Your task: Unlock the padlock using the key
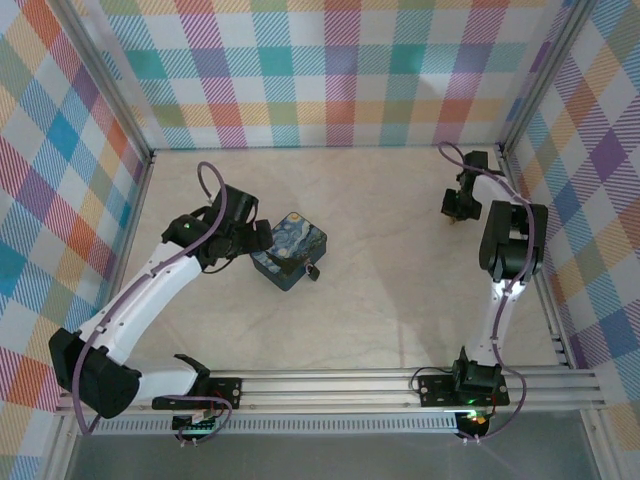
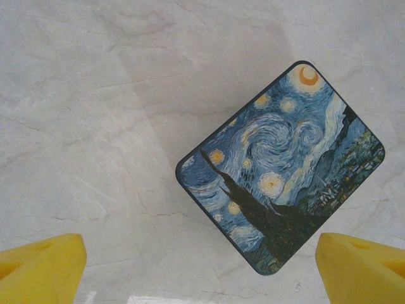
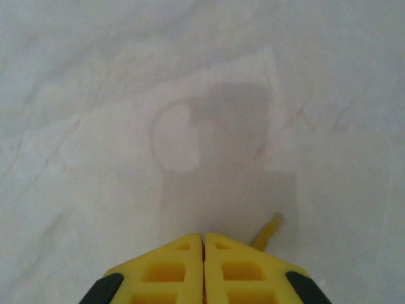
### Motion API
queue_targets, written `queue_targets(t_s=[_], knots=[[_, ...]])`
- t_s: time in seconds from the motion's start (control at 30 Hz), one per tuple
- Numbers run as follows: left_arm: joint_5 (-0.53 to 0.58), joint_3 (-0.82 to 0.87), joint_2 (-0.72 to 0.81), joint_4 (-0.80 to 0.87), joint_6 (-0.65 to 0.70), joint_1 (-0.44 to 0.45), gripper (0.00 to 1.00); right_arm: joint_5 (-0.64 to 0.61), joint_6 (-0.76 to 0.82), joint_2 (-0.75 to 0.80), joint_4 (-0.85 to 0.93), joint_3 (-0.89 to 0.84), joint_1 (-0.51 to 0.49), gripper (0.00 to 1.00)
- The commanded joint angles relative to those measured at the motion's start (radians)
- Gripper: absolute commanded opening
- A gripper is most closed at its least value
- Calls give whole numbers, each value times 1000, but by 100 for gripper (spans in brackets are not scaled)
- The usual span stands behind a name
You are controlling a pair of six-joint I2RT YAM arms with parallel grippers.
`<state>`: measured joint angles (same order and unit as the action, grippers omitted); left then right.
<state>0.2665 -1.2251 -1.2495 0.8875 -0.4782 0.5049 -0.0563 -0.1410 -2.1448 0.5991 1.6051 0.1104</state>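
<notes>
The left arm reaches up from its near corner, bent at the elbow, and stretches out toward the middle of the table. Its left gripper hangs just over the left edge of the painted box, looking down. From the left wrist camera, its yellow fingers are spread wide, one on each side, with the box lying flat between and beyond them. They touch nothing.

The padlock is a tiny dark thing hanging at the box's near right edge.

The right arm stands tall on the right side and folds over toward the far right corner. Its right gripper points down at the table there, well apart from the box. Its fingers are pressed tight together. A thin little sliver, the key (it looks yellowish here), pokes out beside the right finger. I cannot tell if the fingers pinch it or if it just lies on the table.
</notes>
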Motion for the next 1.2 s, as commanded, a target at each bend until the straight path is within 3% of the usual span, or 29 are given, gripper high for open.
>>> queue_targets(t_s=[0.0, 0.23, 0.6, 0.83, 1.17], knots=[[-25, 23, 38, -8, -5, 7, 93, 72, -30, 106, -12, -89, -14, 5], [-106, 67, 67, -30, -30, 11, 92, 208, -131, 265, -122, -342, -132, 4], [-219, 184, 74, -78, -60, 38, 91, 222, -304, 459, -283, -656, -573, 5], [-234, 244, 10, -143, -98, 47, 92, 210, -376, 520, -319, -743, -740, 7], [-187, 292, -87, -250, -173, 46, 92, 211, -377, 573, -285, -723, -776, 39]])
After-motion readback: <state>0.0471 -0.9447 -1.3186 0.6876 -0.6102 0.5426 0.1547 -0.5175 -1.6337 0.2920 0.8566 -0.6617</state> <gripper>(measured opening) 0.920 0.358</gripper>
